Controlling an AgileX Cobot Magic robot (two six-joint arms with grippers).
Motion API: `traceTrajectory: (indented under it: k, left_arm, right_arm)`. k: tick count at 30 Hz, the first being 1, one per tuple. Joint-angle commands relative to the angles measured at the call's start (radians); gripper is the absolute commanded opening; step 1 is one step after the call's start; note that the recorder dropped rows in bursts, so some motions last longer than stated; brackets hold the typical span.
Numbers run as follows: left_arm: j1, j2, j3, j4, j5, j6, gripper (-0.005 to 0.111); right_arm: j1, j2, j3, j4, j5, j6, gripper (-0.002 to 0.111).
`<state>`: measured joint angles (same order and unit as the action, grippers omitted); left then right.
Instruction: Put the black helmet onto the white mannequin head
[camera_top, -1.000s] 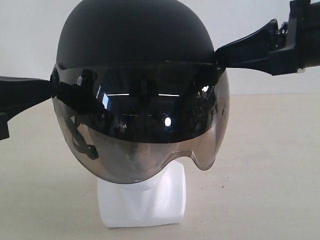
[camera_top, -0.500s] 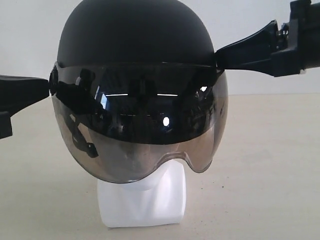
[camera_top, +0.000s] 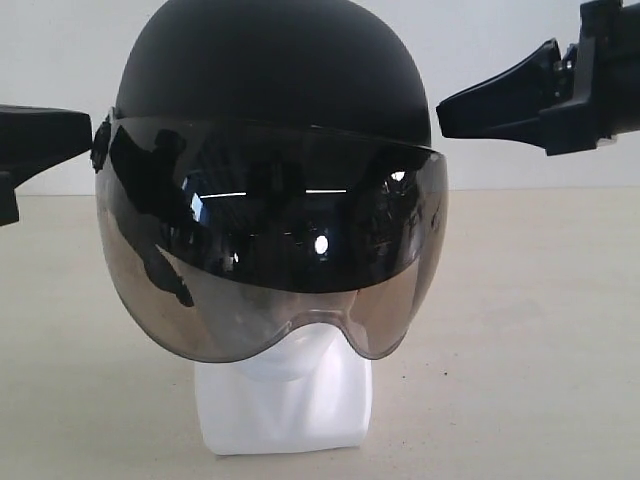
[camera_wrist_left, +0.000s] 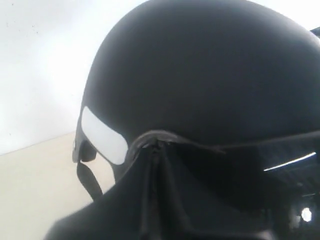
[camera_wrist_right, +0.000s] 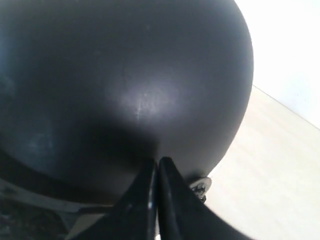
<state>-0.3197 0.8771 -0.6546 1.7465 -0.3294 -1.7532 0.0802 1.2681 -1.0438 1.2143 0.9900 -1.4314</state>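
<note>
The black helmet (camera_top: 270, 70) sits over the white mannequin head (camera_top: 285, 400). Its smoky visor (camera_top: 270, 250) covers the face and slopes down toward the right, so only chin, neck and squarish base show below it. My left gripper (camera_top: 88, 140) comes in from the left with its tip touching the visor hinge. In the left wrist view the left gripper (camera_wrist_left: 157, 145) is shut, its tip at the rim of the helmet (camera_wrist_left: 210, 75). My right gripper (camera_top: 442, 108) is level with the helmet's right rim. In the right wrist view the right gripper (camera_wrist_right: 158, 161) is shut, its tip just clear of the helmet (camera_wrist_right: 125, 75).
The head stands on a beige tabletop (camera_top: 520, 330) before a white wall (camera_top: 500, 40). A black chin strap (camera_wrist_left: 89, 177) hangs under the helmet's edge, next to a white patch (camera_wrist_left: 102, 135) on the rim.
The left gripper has risen along the helmet's left side. The helmet has tilted, its right side dropping away from the right gripper's tip, and more of the chin shows below the visor.
</note>
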Motion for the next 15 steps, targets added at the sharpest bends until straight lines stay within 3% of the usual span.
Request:
traceTrajectory:
  k: [1, 15]
  left_arm:
    - [-0.004, -0.003, -0.008, -0.002, -0.004, 0.004, 0.004]
    - [-0.004, 0.072, -0.008, -0.002, -0.016, 0.004, 0.004]
  right_arm:
    - [-0.001, -0.002, -0.015, -0.020, -0.019, 0.013, 0.000]
    - [-0.001, -0.002, -0.015, -0.020, -0.005, 0.021, 0.000]
